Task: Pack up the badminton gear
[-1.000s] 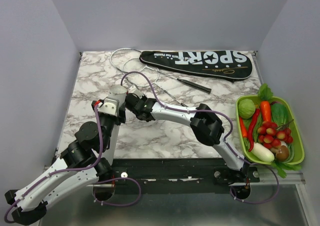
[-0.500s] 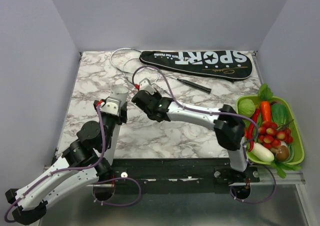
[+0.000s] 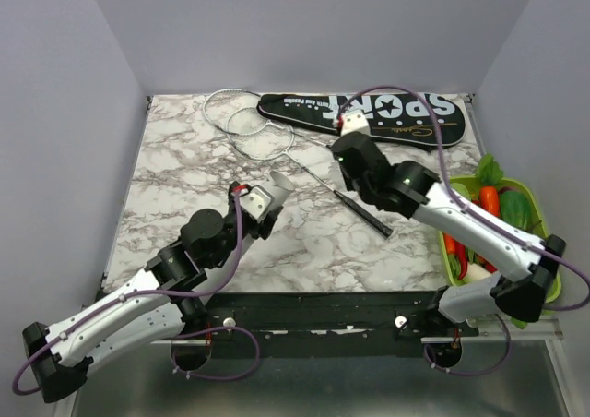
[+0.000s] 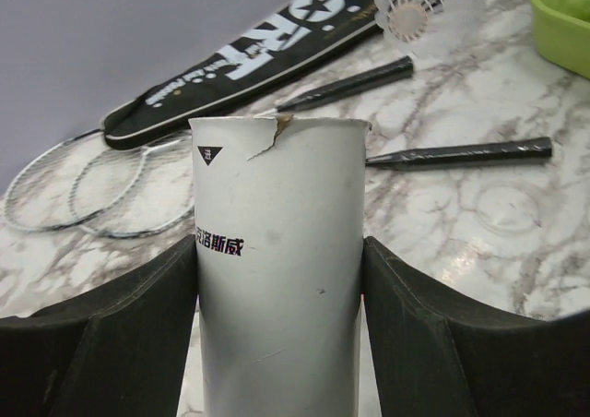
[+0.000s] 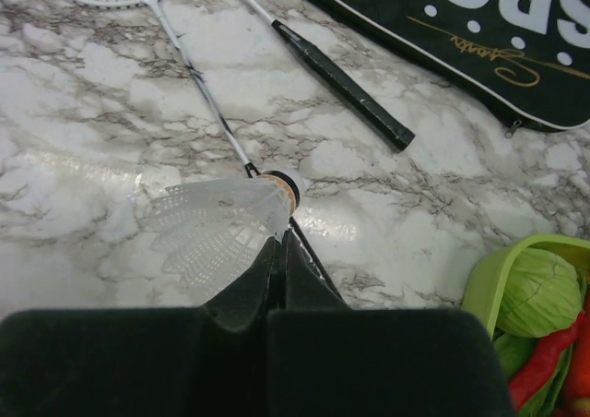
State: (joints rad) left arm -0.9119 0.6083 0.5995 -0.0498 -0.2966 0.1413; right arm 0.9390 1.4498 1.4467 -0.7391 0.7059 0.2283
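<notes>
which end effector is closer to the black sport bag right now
Right. The right end effector, pinching a shuttlecock, hangs just in front of the bag. The left end effector, clamped on a white tube, sits mid-table, well short of it.

You will find the black bag [image 3: 415, 113], lettered SPORT in white, lying flat along the far side. Both rackets lie flat before it, with their pale hoops overlapping at far left. The farther racket [image 5: 341, 85] rests near the bag; the nearer racket [image 3: 364, 212] angles toward the arms. The right gripper [image 5: 279, 242] pinches a white shuttlecock [image 5: 221, 228] by its skirt. The left gripper [image 4: 279, 251] clasps a white tube [image 4: 277, 325] with a torn rim.
</notes>
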